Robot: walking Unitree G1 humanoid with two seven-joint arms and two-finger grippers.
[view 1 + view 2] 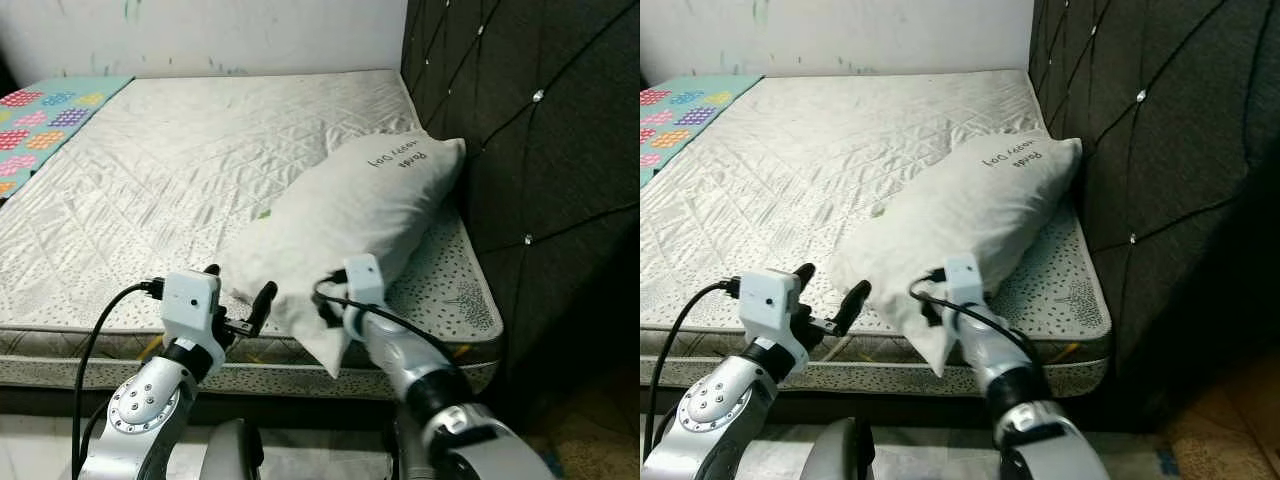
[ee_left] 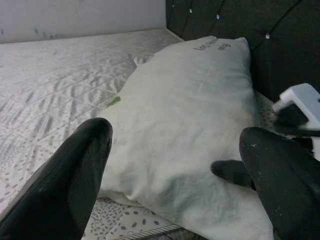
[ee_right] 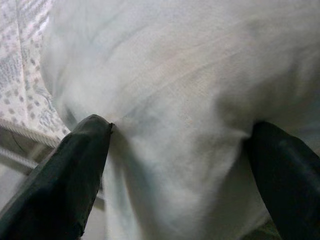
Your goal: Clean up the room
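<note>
A white pillow [image 1: 345, 225] with dark lettering near its far end lay slantwise on the bed, its printed end at about two o'clock touching the dark tufted headboard [image 1: 520, 150] and its near corner hanging over the mattress edge at about six o'clock. A small green tag [image 2: 114, 101] showed at its side seam.

The right gripper [image 3: 185, 150] was at that near corner, its two black fingers [image 3: 75, 170] set apart on either side of a bunched fold of the pillow's fabric and pressing into it, but still wide open, not gripping the pillow. In the head views its white wrist block [image 1: 364, 278] sat against the pillow's lower end, just above the mattress edge.

The left gripper [image 1: 237, 297] hovered at about nine o'clock from that corner, just beside the pillow's near side, with its fingers [image 2: 70, 185] spread wide and nothing between them; in its wrist view the pillow lay ahead of the open gap.

The mattress [image 1: 150, 180] was covered in a pale quilted fabric with a speckled border and corded edging. At about ten o'clock, at the far left of the bed, lay a teal sheet [image 1: 45, 115] with coloured patches. A white wall [image 1: 200, 35] stood behind the bed at twelve o'clock.
</note>
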